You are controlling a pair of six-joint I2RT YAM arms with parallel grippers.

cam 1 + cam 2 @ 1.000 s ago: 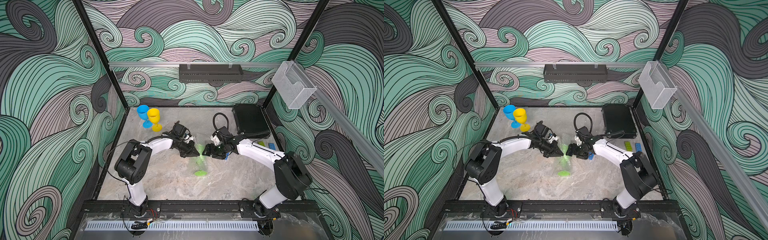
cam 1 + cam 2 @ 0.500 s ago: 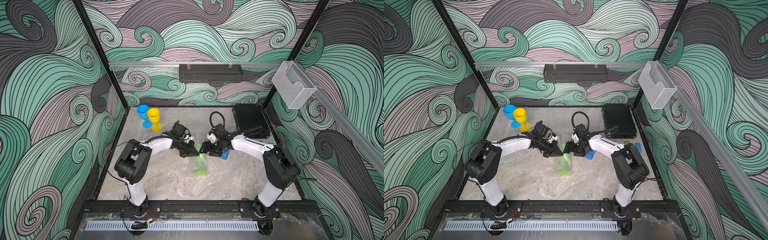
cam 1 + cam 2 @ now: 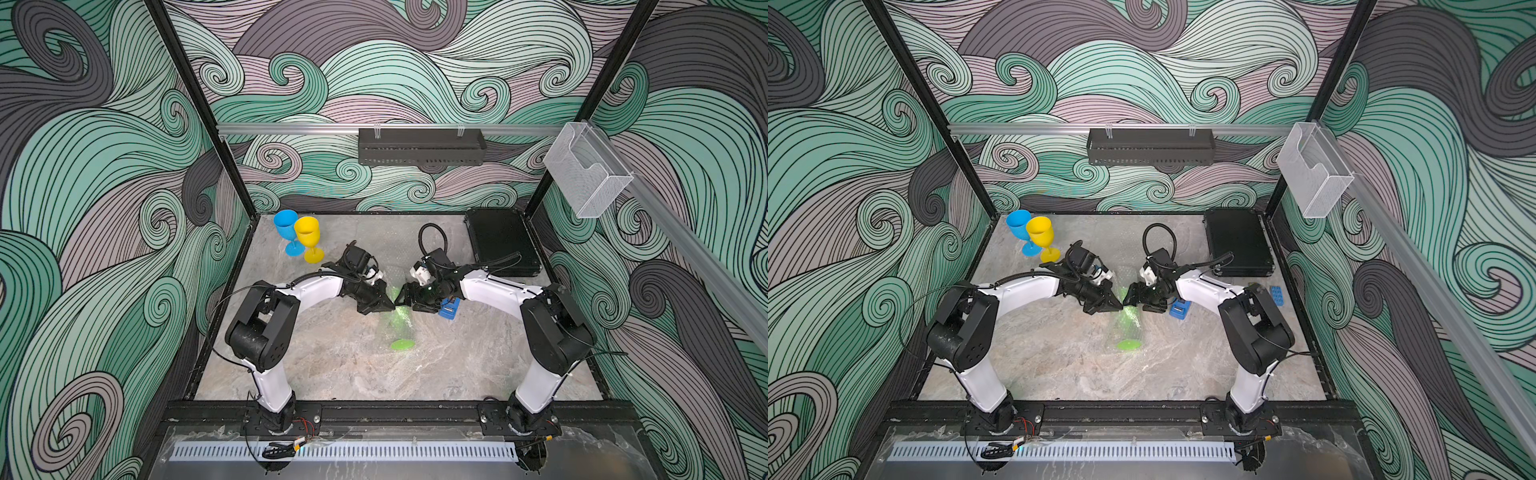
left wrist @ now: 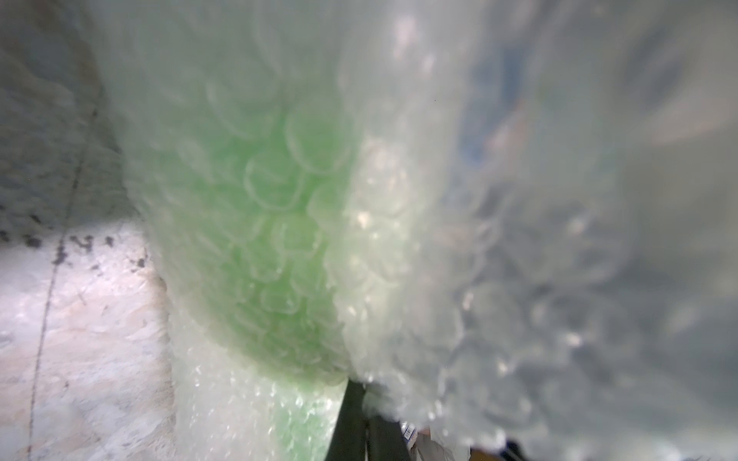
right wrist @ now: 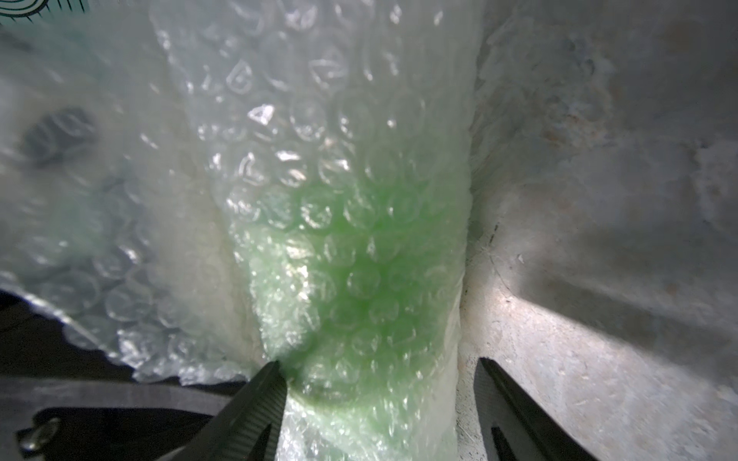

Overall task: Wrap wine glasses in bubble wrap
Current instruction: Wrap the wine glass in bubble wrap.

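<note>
**Right arm drawn in; wrapped green goblet between both sets of fingers**

Compared with a second ago:
- The left arm (image 3: pixel 316 286) is unmoved.
- The green goblet (image 3: pixel 402 344) has its foot on the same spot of the bench (image 3: pixel 332 374).
- The right arm (image 3: pixel 494 291) has pulled its elbow in toward the middle.
- The right fingers (image 3: pixel 405 296) have slid closer to the left fingers (image 3: pixel 384 306), and the two sets are now nearly tip to tip.

Pose:
- The left forearm is low and points right at mid-bench. In the wrist view the left fingers (image 4: pixel 351 415) are pinched fully closed on a fold of bubble wrap (image 4: pixel 419 279).
- The right forearm is low and points left. The right fingers (image 5: pixel 259 399) are spread wide and straddle the wrapped goblet (image 5: pixel 359 279). One finger presses the wrap and the other sits just off it, so there is no clamp.

Things:
- The blue goblet (image 3: pixel 286 224) and yellow goblet (image 3: pixel 306 232) stand upright and bare, just beside each other at the far-left corner.
- The green goblet is at mid-bench, rolled in bubble wrap (image 3: pixel 398 324). Its bowl is a green blur behind the bubbles and its bright foot pokes out toward the near edge. It is lying on its side.
- The blue tape dispenser (image 3: pixel 449 308) sits just beside the right wrist.
</note>
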